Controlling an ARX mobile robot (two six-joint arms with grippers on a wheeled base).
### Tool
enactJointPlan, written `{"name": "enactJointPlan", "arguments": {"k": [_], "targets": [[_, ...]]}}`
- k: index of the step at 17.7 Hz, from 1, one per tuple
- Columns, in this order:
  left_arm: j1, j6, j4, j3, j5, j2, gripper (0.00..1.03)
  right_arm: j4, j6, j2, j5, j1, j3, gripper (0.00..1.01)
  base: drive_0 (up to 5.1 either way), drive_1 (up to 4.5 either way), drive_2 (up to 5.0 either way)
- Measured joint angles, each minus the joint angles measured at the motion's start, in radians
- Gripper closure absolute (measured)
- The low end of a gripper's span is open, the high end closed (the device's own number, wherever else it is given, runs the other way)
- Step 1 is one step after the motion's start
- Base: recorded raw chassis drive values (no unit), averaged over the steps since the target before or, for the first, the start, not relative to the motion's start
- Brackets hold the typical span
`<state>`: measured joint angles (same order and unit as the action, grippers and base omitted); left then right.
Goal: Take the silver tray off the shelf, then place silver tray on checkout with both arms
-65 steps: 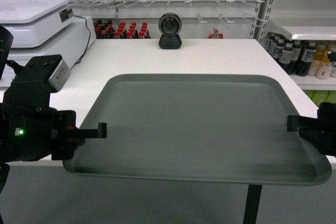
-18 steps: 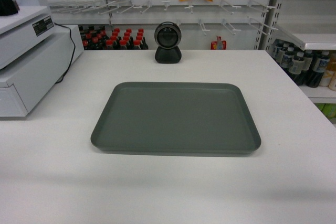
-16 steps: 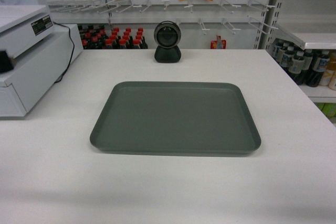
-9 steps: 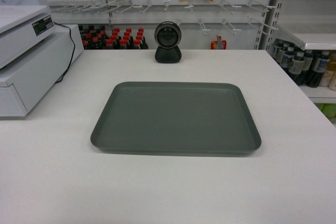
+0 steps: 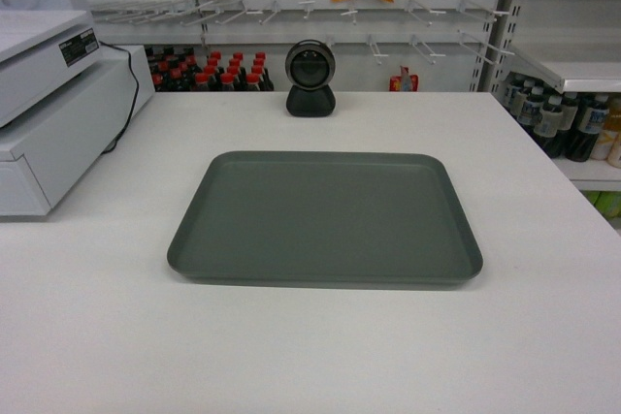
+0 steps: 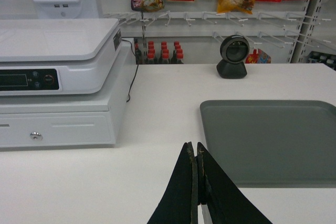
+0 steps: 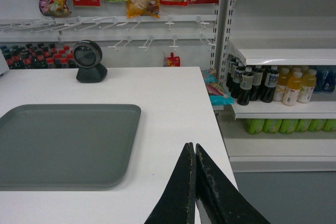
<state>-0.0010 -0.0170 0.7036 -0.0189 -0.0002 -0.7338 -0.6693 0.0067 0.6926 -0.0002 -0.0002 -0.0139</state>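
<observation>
Head view shows you one matte grey-green silver tray, apparently empty, flat on the checkout surface; one scanner behind; both jaws pressed together.

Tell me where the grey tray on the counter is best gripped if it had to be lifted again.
Probably by the low raised rim on its two short sides, one arm from the left and one from the right. The tray lies flat on the counter, wide and empty, so only the rim offers the jaws anything to pinch.
</observation>
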Motion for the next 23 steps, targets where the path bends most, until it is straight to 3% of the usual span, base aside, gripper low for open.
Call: {"name": "enactJointPlan", "arguments": {"k": [9, 23], "targets": [[0.000, 0.000, -0.326, 0.009, 0.000, 0.354, 1.02, 0.312, 0.000, -0.337, 0.000, 0.000, 0.002, 0.98, 0.0, 0.00, 0.0], [0.000, 0.000, -0.428, 0.009, 0.000, 0.458, 1.02, 0.409, 0.000, -0.435, 0.000, 0.000, 0.002, 0.98, 0.0, 0.00, 0.0]]}}
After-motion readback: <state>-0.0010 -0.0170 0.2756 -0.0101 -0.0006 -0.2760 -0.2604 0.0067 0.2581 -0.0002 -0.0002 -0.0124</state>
